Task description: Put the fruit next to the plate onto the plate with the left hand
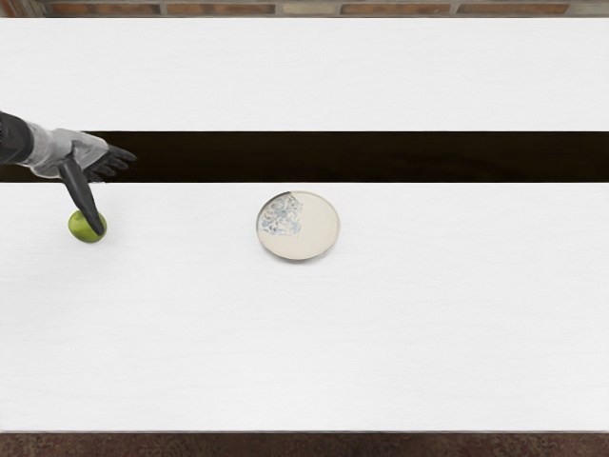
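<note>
The left hand (84, 164) is reaching in from the picture's left edge, hovering over the back edge of the near tabletop (400, 324). Its dark fingers (116, 157) are spreading wide toward the right and gripping nothing. One long digit is pointing down and lying across the top of the green fruit (78, 228); whether it is pressing on the fruit or only passing in front of it is hard to tell.

The fruit is sitting on the tabletop near the left edge, well apart from the plate (322, 228), with bare white surface lying between them. The plate is resting nearer the middle, close to the back edge, and is carrying nothing; a bluish pattern is showing on its upper left part.

A dark gap (381, 157) is running across the view behind the plate and the hand, separating this surface from a second white tabletop (333, 76) beyond. Wide open room is stretching to the right of the plate and toward the front edge.

The forearm is being cut off by the frame, and the digit is hiding part of the fruit. A strip of brick wall (285, 8) is showing at the very top.
</note>
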Motion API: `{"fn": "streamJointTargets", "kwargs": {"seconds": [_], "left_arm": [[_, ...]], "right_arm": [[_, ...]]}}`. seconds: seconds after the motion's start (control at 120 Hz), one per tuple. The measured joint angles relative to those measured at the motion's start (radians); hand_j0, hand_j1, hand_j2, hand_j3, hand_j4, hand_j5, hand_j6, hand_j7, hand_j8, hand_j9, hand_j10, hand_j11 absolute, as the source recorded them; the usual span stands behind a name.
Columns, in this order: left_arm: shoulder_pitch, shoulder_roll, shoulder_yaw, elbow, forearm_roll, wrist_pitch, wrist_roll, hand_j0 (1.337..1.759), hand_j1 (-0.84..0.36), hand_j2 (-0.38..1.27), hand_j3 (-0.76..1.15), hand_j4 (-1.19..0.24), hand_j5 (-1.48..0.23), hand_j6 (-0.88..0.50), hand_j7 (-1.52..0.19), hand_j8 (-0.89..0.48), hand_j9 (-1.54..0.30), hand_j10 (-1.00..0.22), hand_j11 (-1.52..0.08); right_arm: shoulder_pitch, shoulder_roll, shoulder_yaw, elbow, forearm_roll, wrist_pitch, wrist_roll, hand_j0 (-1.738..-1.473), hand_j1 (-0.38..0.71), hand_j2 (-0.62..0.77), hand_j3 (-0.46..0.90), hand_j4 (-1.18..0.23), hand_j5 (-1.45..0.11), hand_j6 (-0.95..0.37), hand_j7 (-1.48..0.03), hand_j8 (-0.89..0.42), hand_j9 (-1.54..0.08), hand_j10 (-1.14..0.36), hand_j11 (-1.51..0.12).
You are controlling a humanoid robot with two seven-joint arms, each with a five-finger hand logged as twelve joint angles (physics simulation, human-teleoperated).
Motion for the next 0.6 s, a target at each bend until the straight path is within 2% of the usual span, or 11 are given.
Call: {"fn": "streamJointTargets", "kwargs": {"seconds": [0.175, 0.442, 0.6], "left_arm": [[0.000, 0.003, 0.025, -0.038, 0.009, 0.146, -0.004, 1.658, 0.34, 0.00, 0.00, -0.01, -0.01, -0.01, -0.01, -0.01, -0.01, -0.01, -0.01], [0.017, -0.017, 0.076, -0.241, 0.018, 0.430, -0.008, 1.658, 0.34, 0.00, 0.00, -0.01, -0.01, -0.01, -0.01, -0.01, -0.01, -0.01, -0.01], [0.041, -0.020, 0.093, -0.288, 0.019, 0.537, -0.040, 1.658, 0.34, 0.00, 0.00, -0.01, -0.02, -0.01, -0.02, -0.01, -0.01, -0.01, -0.01]], "right_arm": [[0.000, 0.000, 0.000, 0.000, 0.000, 0.000, 0.000, -1.658, -0.35, 0.00, 0.00, 0.00, 0.00, 0.00, 0.00, 0.00, 0.00, 0.00, 0.00], [0.000, 0.000, 0.000, 0.000, 0.000, 0.000, 0.000, -1.658, -0.35, 0.00, 0.00, 0.00, 0.00, 0.00, 0.00, 0.00, 0.00, 0.00, 0.00], [0.000, 0.000, 0.000, 0.000, 0.000, 0.000, 0.000, -1.658, -0.35, 0.00, 0.00, 0.00, 0.00, 0.00, 0.00, 0.00, 0.00, 0.00, 0.00]]}}
